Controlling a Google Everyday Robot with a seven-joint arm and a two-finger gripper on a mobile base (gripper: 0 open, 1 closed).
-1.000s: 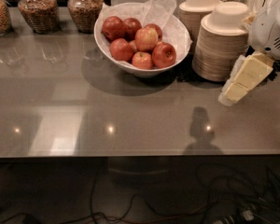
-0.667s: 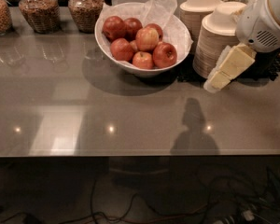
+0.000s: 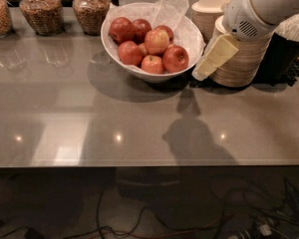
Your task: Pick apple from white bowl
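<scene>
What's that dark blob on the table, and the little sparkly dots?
Camera view: the blob is the robot's shadow on the shiny table, below the gripper that hangs beside the white bowl; the dots are glints of light.

I can read no writing, label, brand, number or sign here: none on the wide round white bowl (image 3: pixel 134 69), the brown-filled glass jars (image 3: pixel 40 14), the stacked beige disposable bowls (image 3: pixel 244 68) or the grey desk (image 3: pixel 89 113). My cream-coloured jaws hang just right of the bowl's rim, unmarked.
</scene>
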